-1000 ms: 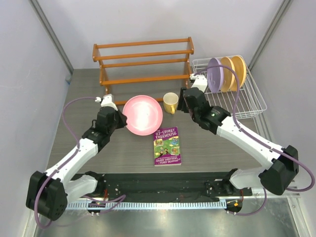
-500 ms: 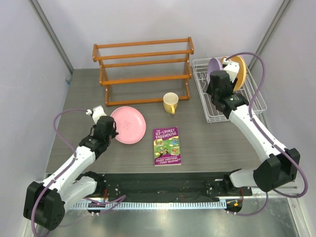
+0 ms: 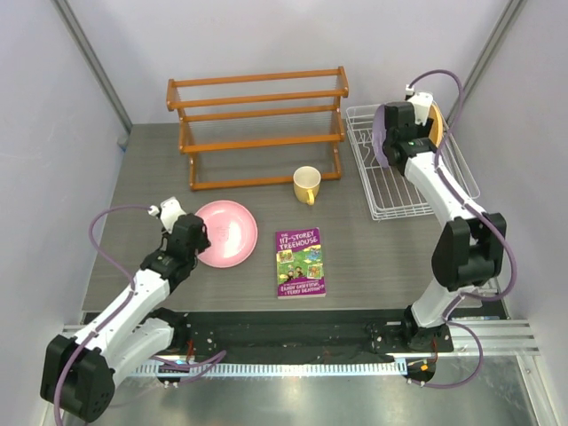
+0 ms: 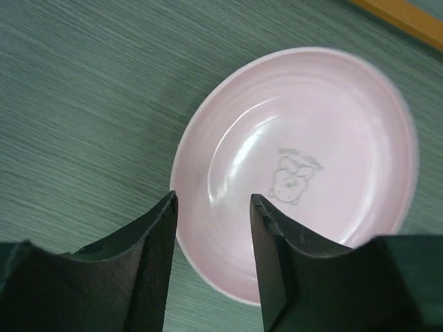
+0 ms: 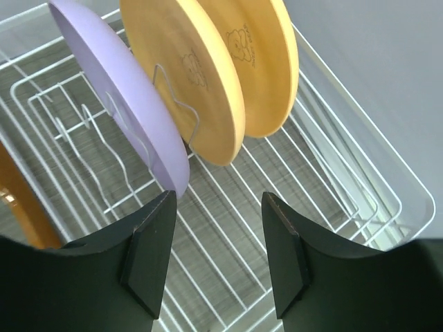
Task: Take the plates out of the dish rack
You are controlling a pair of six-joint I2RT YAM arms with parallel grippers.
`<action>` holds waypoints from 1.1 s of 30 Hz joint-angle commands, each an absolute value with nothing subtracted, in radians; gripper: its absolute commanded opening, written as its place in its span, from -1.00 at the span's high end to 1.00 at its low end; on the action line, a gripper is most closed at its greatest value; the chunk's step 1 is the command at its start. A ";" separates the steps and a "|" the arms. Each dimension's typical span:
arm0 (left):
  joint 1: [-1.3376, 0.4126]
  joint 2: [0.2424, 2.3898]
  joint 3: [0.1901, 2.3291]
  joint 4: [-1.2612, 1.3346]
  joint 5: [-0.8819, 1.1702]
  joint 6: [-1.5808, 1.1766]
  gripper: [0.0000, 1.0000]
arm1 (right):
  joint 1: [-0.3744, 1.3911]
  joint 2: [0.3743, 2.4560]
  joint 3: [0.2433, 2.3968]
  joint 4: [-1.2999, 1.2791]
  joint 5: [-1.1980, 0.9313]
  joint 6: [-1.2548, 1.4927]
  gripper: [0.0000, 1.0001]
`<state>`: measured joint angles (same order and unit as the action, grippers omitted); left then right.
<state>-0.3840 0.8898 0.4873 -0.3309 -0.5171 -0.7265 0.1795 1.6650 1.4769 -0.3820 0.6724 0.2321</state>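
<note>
The pink plate (image 3: 227,232) lies flat on the table, left of centre. My left gripper (image 3: 201,241) is at its near-left rim. In the left wrist view the pink plate (image 4: 304,166) lies past that gripper (image 4: 212,232), whose jaws stand apart with the rim between them, gripping nothing. The white wire dish rack (image 3: 448,182) is at the back right. A lilac plate (image 5: 118,97) and two orange-tan plates (image 5: 197,83) stand upright in the dish rack (image 5: 325,173). My right gripper (image 5: 218,221) hovers open over the rack floor, just beside the lilac plate's lower edge.
An orange wooden shelf rack (image 3: 257,124) stands along the back. A yellow mug (image 3: 307,185) sits in front of its right end. A purple book (image 3: 300,262) lies at the table's middle, to the right of the pink plate.
My left gripper set the pink plate down on the table and opened. My right arm swung from beside the mug to above the dish rack, by the lilac plate.
</note>
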 commanded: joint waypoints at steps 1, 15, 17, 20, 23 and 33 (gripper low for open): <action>-0.379 0.851 0.491 -0.333 -0.560 -0.739 -0.09 | 0.178 1.729 1.571 -0.264 0.730 0.130 -0.14; -0.379 0.841 0.515 -0.293 -0.557 -0.721 -0.49 | 0.176 1.933 1.733 -0.258 0.742 0.009 -0.13; -0.379 0.856 0.518 -0.290 -0.558 -0.716 -0.49 | 0.176 1.960 1.744 -0.259 0.752 0.005 -0.12; -0.379 0.873 0.523 -0.284 -0.555 -0.713 -0.49 | 0.178 1.993 1.769 -0.268 0.762 -0.023 -0.01; -0.379 0.877 0.522 -0.278 -0.555 -0.712 -0.51 | 0.178 2.005 1.779 -0.271 0.764 -0.031 0.27; -0.379 0.894 0.525 -0.265 -0.554 -0.709 -0.57 | 0.221 2.005 1.802 -0.246 0.824 -0.090 0.98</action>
